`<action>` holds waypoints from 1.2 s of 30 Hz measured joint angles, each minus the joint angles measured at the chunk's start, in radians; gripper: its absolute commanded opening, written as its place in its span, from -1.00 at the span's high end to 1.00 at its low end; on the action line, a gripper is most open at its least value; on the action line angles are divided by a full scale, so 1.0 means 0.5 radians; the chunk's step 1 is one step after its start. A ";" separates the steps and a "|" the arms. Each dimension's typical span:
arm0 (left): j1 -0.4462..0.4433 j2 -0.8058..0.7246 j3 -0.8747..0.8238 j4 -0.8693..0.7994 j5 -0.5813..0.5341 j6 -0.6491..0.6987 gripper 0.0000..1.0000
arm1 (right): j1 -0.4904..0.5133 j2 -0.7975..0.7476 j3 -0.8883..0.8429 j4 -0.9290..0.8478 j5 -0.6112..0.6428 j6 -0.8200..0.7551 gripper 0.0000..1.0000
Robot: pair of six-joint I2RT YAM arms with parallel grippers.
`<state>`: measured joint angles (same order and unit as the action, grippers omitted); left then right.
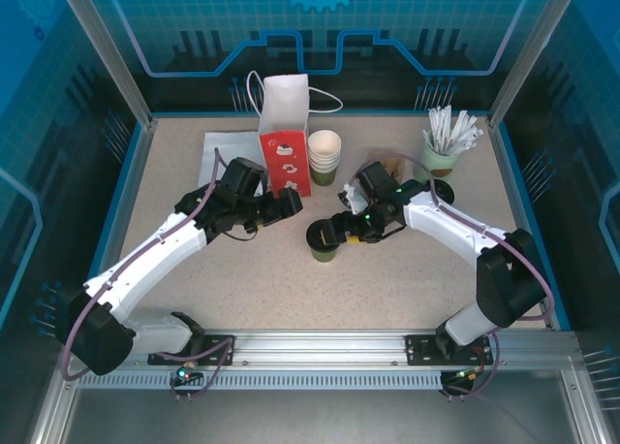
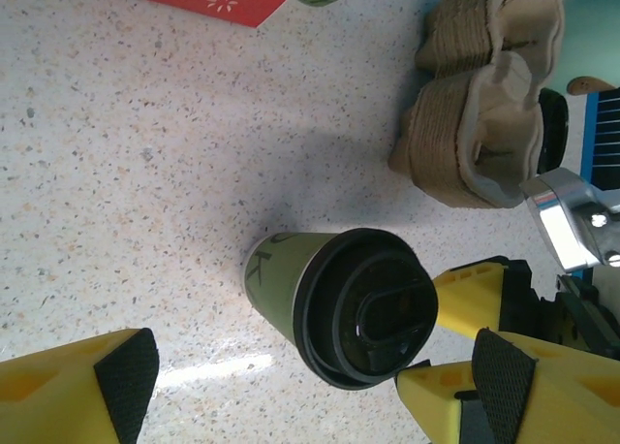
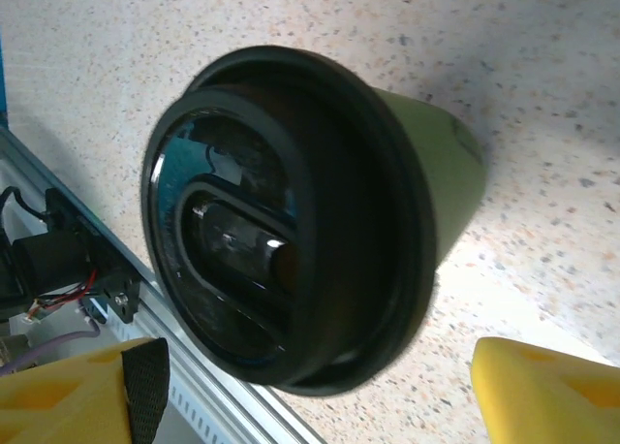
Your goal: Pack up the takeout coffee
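The takeout coffee (image 1: pixel 324 240) is a small green paper cup with a black lid, standing upright on the speckled table (image 1: pixel 407 279). In the right wrist view the cup (image 3: pixel 291 221) sits between the yellow fingers (image 3: pixel 542 391) of my right gripper (image 3: pixel 339 396), with a gap on each side. My right gripper (image 1: pixel 341 233) is open, right at the cup. My left gripper (image 1: pixel 284 207) is open too, apart from the cup on its far left. In the left wrist view the cup (image 2: pixel 291 279) lies ahead of my left gripper (image 2: pixel 315 386), untouched.
A red and white paper bag (image 1: pixel 285 134) stands at the back, with a stack of cups (image 1: pixel 325 156) right of it. A pale-green pot of white sticks (image 1: pixel 441 151) is at the back right. Brown cardboard carriers (image 2: pixel 484 105) lie near the right arm.
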<state>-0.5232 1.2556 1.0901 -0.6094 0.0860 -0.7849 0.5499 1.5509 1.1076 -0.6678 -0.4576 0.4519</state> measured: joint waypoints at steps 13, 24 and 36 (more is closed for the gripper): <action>0.002 -0.001 -0.032 -0.029 0.003 -0.001 -0.77 | 0.027 0.347 0.337 0.049 -0.092 -0.024 -0.65; 0.131 -0.064 -0.201 0.014 0.095 -0.048 -0.75 | 0.023 0.431 0.447 0.131 -0.111 -0.034 -0.66; 0.192 0.092 -0.294 0.326 0.387 -0.110 -0.69 | -0.005 0.153 0.238 0.095 -0.027 -0.038 -0.31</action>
<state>-0.4271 1.3014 0.9432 -0.4465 0.2794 -0.8398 0.5472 1.6276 1.2266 -0.6205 -0.4709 0.4328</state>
